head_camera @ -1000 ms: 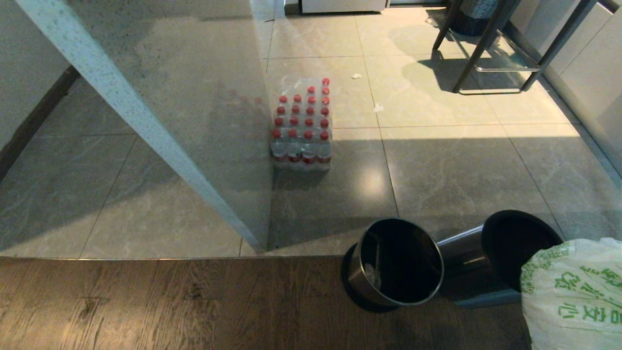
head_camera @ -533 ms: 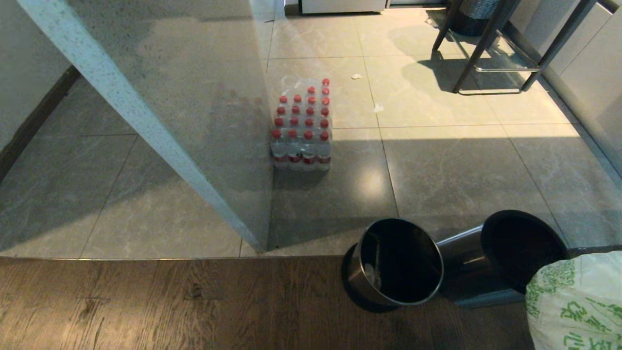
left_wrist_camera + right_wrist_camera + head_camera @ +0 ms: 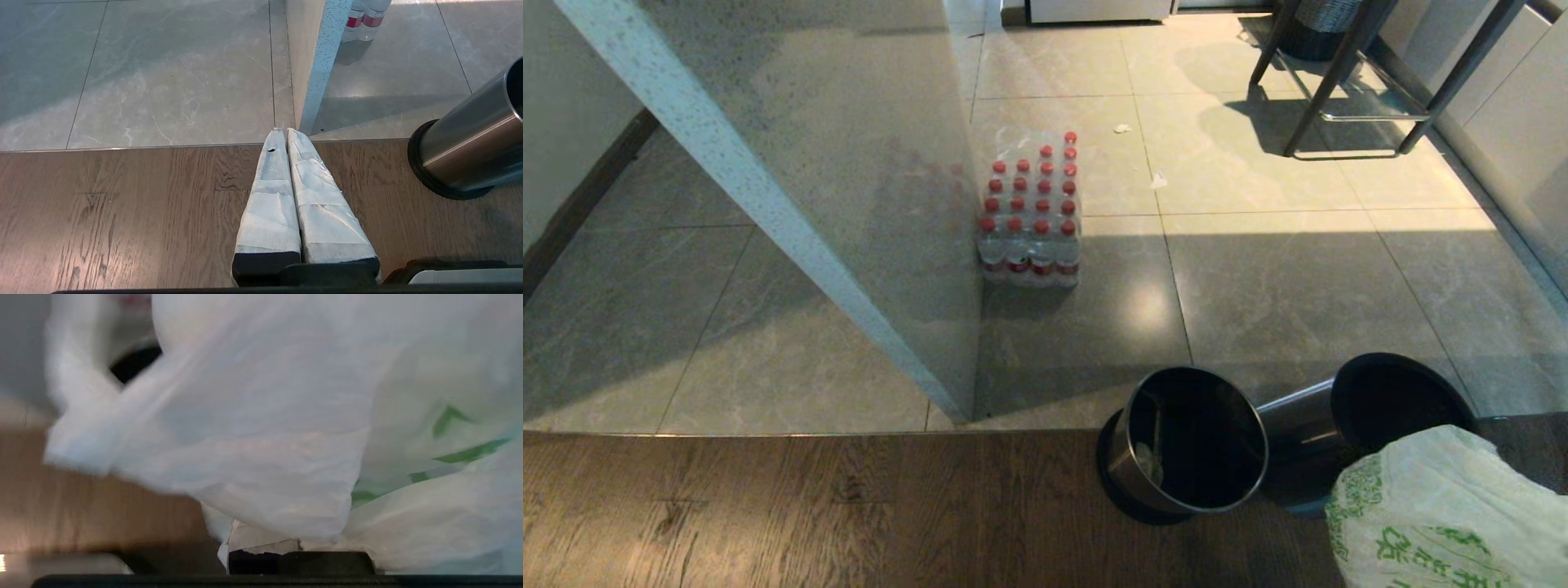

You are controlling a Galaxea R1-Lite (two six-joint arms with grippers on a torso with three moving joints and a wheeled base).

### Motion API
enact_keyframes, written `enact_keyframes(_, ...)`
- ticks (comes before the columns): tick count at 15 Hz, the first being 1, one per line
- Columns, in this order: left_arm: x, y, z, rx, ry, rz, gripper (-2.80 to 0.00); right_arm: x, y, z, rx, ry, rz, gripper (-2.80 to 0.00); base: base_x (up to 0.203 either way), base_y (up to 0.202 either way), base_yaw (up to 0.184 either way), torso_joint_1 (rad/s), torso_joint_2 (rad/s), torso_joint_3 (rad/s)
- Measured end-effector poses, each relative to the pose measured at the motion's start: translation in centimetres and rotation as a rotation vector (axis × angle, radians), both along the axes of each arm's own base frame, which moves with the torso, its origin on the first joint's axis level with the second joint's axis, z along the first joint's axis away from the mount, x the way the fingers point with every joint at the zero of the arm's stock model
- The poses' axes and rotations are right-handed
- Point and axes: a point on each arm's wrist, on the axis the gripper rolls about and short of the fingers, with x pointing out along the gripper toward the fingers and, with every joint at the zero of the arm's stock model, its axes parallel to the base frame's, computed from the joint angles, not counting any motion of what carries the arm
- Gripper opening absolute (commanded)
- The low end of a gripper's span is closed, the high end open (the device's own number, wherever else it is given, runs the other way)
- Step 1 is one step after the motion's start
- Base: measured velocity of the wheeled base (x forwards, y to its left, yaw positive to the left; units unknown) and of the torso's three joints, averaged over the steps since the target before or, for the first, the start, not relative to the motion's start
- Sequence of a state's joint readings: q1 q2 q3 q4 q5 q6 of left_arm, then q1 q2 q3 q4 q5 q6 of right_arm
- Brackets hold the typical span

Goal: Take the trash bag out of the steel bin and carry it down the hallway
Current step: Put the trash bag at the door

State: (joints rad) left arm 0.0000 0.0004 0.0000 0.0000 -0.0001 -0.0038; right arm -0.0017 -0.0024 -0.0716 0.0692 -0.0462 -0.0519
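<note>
White-wrapped fingers (image 3: 265, 196) of your left gripper (image 3: 286, 131) sit pressed together, empty, over the wood floor (image 3: 809, 514). Near right, the steel bin (image 3: 1188, 441) stands; your right gripper, clamped, holds the trash bag (image 3: 1437, 514) beside it.

Trash bag (image 3: 1437, 514): thin white crinkled plastic with green printed markings, bulging, out of the bin, at the lower right of the head view, overlapping the near edge of the neighbouring black-rimmed container. In the right wrist view it fills most of the picture, gathered at the right hand (image 3: 298, 549), which is clamped on it.

Steel bin (image 3: 1188, 445): round, brushed steel, black base ring, dark interior, upright, standing on the wood floor at the tile edge. Some small pale item lies inside; unidentifiable.
</note>
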Motion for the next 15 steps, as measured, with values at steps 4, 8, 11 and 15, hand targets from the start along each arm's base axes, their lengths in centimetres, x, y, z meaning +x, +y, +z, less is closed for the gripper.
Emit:
enact_keyframes(4,0.0,0.0,0.0,0.0,0.0,0.0,-2.8,0.51,0.13,-0.94,-0.009,-0.012,0.059,-2.8,0.0,0.0,0.0,0.0,0.0,0.0)
enact_keyframes(8,0.0,0.0,0.0,0.0,0.0,0.0,-2.8,0.58,0.14,-1.17,-0.004,-0.005,0.061,-2.8,0.0,0.0,0.0,0.0,0.0,0.0)
enact_keyframes(11,0.0,0.0,0.0,0.0,0.0,0.0,-2.8,0.58,0.14,-1.22,-0.005,-0.002,0.06,-2.8,0.0,0.0,0.0,0.0,0.0,0.0)
enact_keyframes(15,0.0,0.0,0.0,0.006,0.0,0.0,-2.8,0.58,0.14,-1.24,-0.004,0.0,0.06,-2.8,0.0,0.0,0.0,0.0,0.0,0.0)
